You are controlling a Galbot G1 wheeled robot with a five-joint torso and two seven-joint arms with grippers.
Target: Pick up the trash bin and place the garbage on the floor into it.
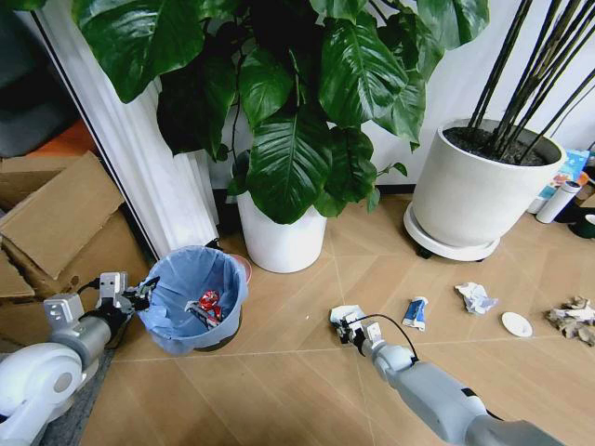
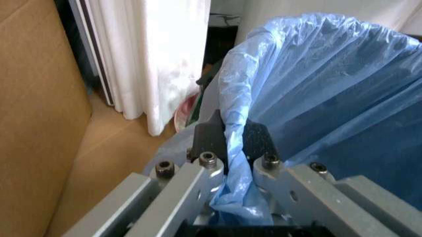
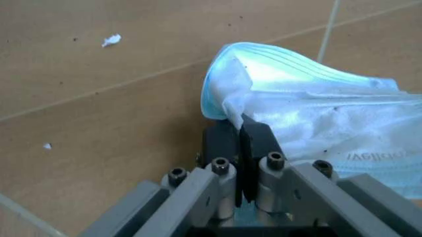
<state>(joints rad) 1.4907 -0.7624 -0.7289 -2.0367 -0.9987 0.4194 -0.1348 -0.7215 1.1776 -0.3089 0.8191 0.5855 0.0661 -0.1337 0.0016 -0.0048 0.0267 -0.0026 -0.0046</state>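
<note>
The trash bin point(image 1: 191, 299), black with a light blue bag liner point(image 2: 316, 89), is held up off the floor at the left with a red can point(image 1: 208, 302) inside. My left gripper point(image 1: 141, 295) point(image 2: 231, 139) is shut on the bin's near rim, with the liner pinched between its pads. My right gripper point(image 1: 350, 328) point(image 3: 240, 140) is low over the floor in the middle, shut on the edge of a light blue and white mask-like piece of garbage point(image 1: 345, 313) point(image 3: 316, 118). More garbage lies to the right: a blue-white packet point(image 1: 416, 313), a white paper ball point(image 1: 476, 297), a white disc point(image 1: 516, 323) and a grey-brown wad point(image 1: 574, 318).
Two large white plant pots point(image 1: 280, 243) point(image 1: 476, 190) stand behind, with leaves hanging over the left pot. Cardboard point(image 1: 56, 218) and a white curtain point(image 1: 158, 186) close off the left side. A white bottle point(image 1: 558, 201) stands at the far right. Small white scraps point(image 3: 110, 40) dot the wooden floor.
</note>
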